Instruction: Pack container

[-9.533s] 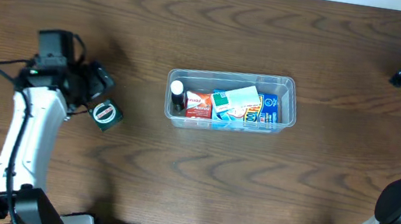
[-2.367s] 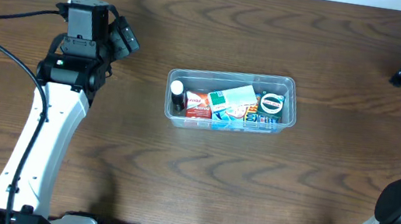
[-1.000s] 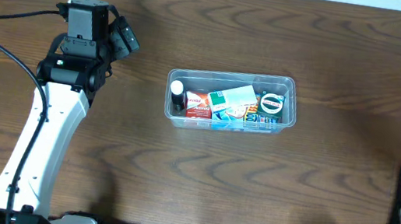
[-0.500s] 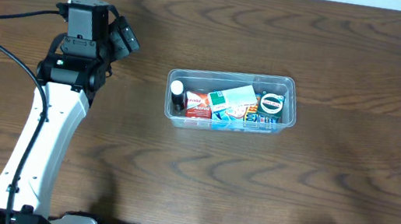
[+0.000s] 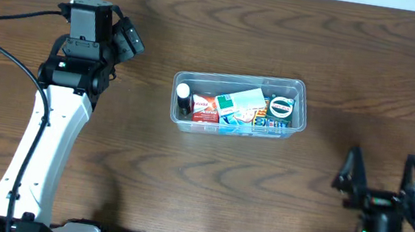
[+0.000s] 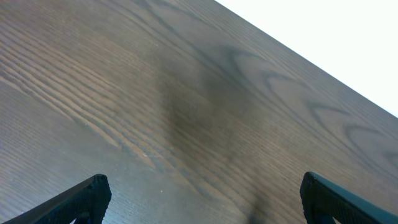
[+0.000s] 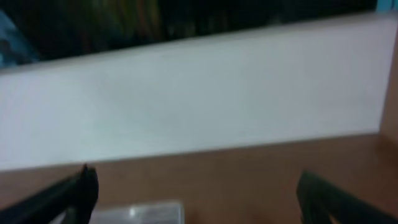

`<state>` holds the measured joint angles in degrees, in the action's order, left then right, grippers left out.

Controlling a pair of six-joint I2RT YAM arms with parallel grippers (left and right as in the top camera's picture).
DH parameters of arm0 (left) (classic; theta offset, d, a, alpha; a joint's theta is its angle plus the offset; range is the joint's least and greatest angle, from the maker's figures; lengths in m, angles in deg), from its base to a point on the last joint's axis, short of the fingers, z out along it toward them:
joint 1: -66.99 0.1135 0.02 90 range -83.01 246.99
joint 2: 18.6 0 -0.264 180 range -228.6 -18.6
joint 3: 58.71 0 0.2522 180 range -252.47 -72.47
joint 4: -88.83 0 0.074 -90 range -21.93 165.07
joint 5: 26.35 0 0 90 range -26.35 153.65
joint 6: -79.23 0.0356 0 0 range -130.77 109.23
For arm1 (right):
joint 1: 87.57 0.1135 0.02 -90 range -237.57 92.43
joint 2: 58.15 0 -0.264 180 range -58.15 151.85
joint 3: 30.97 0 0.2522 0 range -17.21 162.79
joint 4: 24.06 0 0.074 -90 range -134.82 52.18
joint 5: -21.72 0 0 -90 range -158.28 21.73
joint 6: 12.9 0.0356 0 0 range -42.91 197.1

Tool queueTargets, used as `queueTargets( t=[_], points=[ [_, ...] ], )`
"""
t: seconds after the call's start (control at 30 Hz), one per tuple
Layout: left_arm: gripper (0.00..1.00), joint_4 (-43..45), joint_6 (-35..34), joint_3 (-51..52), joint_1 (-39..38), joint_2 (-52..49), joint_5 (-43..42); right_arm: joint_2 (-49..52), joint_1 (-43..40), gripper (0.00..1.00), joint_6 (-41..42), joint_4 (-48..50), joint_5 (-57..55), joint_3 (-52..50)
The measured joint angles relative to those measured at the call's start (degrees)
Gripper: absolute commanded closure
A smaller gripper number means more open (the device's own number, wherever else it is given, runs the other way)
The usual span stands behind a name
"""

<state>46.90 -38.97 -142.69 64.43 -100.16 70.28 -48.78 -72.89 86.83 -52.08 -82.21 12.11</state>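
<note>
Two grippers and one container appear in the overhead view. The container lies at mid-table, long axis running left to right across the picture, open side up. It is a clear rectangular tub with rounded corners and a rolled rim. It holds a dark bottle with a white cap at its left end, several coloured boxes along the middle, and a green-and-white box at its right end. The left gripper sits well apart from the container, off its left end and slightly farther back. The right gripper sits off the right end, nearer the front edge, jaws spread and holding nothing. In the left wrist view, the fingertips stand at the lower corners, wide apart and released, with only wood grain between them. The right wrist view is blurred: spread fingers, a brown surface below a pale wall, and a pale shape at the bottom edge that cannot be identified.
</note>
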Motion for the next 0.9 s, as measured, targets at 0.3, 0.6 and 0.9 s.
queueTargets(
  t=[0.3, 0.6, 0.9],
  points=[
    [0.02, 0.00, 0.00, 0.00, 0.00, 0.00, 0.00, -0.17, -3.19, 0.01, -1.90, 21.44, 4.11, -18.43],
    [0.02, 0.02, 0.00, 0.00, 0.00, 0.00, -0.02, -6.21, -6.08, 0.01, -3.30, 22.36, 6.93, -25.59],
    [0.02, 0.00, 0.00, 0.00, 0.00, 0.00, -0.02, -8.63, -6.62, 0.01, -6.49, 19.15, 8.74, -28.81]
  ],
)
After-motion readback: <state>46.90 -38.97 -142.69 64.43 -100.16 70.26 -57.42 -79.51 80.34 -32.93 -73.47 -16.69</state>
